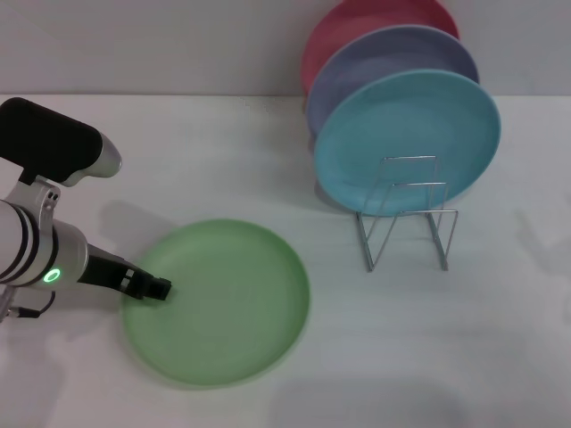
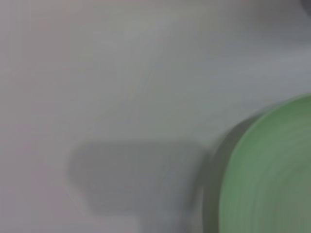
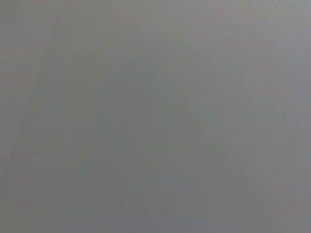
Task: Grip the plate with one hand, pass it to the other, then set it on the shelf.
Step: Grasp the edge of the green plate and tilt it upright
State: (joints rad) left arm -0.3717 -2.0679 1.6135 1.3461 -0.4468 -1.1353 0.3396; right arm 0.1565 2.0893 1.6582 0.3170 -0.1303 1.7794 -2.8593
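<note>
Fingertips of our left gripper [image 1: 153, 287] sit over the near-left rim of the plate [image 1: 223, 299], which lies flat on the white table [image 1: 196, 160] left of the shelf [image 1: 406, 214], though we cannot tell whether they pinch it.

Light green plate [image 1: 223, 299] — turquoise [image 1: 406, 138], lavender [image 1: 375, 58], pink plates [image 1: 357, 18].

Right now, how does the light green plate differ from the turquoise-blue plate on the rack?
The light green plate lies flat on the white table; the turquoise-blue plate stands nearly upright in the wire dish rack. The green one sits alone, with the left gripper at its near-left rim; the blue one fronts a lavender plate and a red plate. Both are round, shallow and look similar in size.
</note>
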